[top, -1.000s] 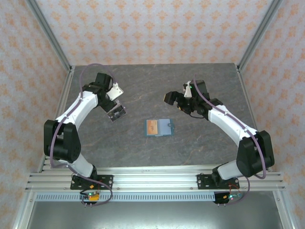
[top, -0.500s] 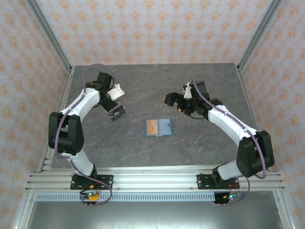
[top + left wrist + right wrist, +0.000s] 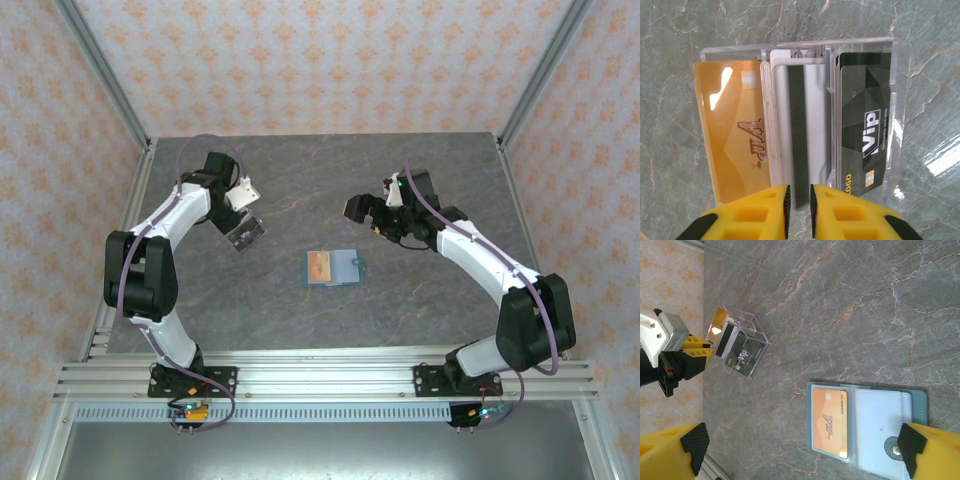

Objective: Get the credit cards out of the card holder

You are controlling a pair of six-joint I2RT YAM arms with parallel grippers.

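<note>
Still, your card holder (image 3: 332, 268) lies open mid-table, exactly where it was a second ago, with one orange card (image 3: 829, 422) in its left pocket. Your left arm's elbow has drawn inward. The left gripper (image 3: 798, 205) is parted by a slit over one clear box (image 3: 897, 100), gripping nothing. That box holds one gold card (image 3: 730, 130), white cards (image 3: 812, 125) too tightly stacked to count, and at least two dark cards (image 3: 865, 125). The right gripper (image 3: 803, 446) gapes wide above the holder.

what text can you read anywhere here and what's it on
"VIP": orange card in the clear box.
"Vip": dark card in that box; smaller print alongside is blurred.
"LOGO": dark card's near end.
Tucked orange card in the card holder: "VIP".
</note>
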